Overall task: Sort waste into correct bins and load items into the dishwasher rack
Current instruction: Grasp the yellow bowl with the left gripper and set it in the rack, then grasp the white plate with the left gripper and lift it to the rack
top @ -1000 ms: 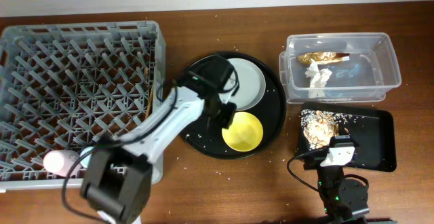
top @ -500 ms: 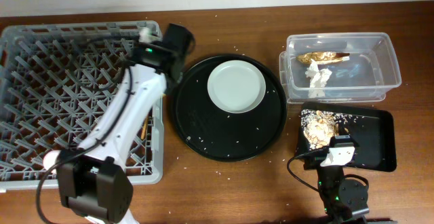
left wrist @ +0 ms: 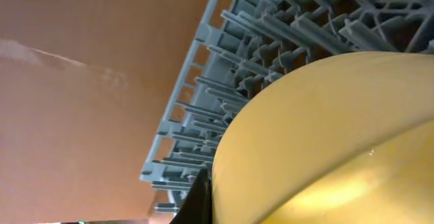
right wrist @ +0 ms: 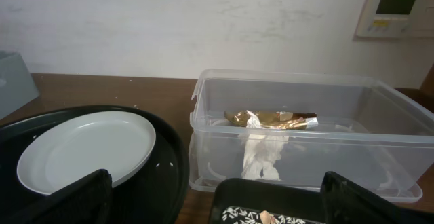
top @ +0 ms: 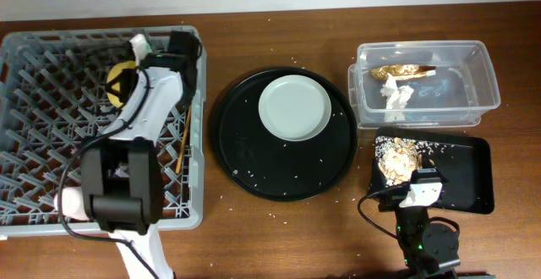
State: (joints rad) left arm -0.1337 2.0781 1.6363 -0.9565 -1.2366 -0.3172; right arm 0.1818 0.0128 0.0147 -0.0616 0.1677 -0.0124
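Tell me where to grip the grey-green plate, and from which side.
Probably the rim of the plate, at its lower-left edge in the overhead view, coming from above with one finger inside the lip. It lies flat, face up, so only the raised rim offers a hold; that edge faces bare floor of the round black tray, while the opposite edge sits near the tray's wall.
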